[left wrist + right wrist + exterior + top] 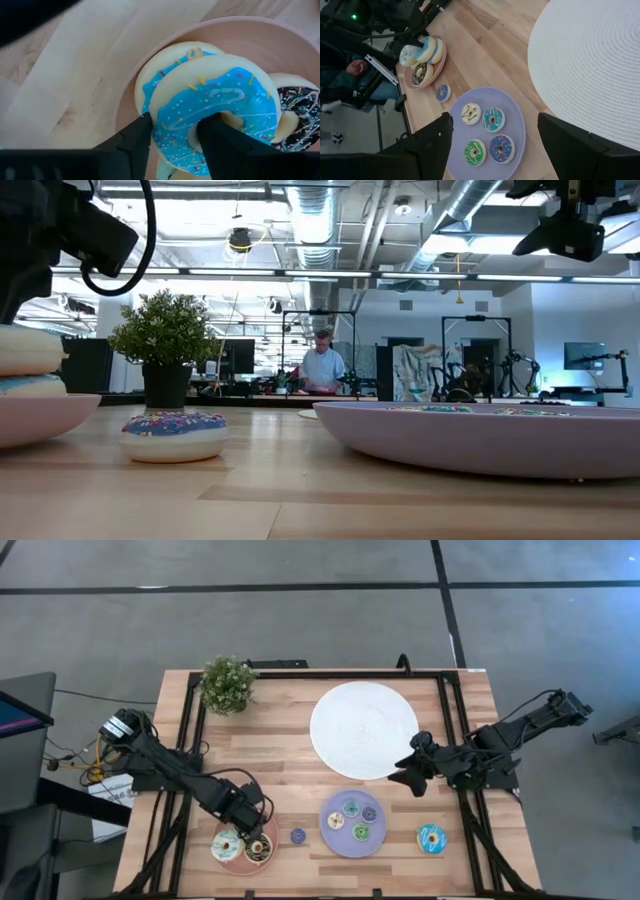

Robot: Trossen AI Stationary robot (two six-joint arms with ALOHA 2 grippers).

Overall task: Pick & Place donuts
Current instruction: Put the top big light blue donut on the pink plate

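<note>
Blue donut [215, 107] between left claw [175, 137] fingers.

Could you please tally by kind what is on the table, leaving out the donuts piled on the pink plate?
White placemat: 1
Plates: 2, namely purple plate, pink plate
Small donuts on the purple plate: 4
Donuts on the bare table: 2, namely small loose donut, larger blue donut
Potted plant: 1
Total: 10
</note>
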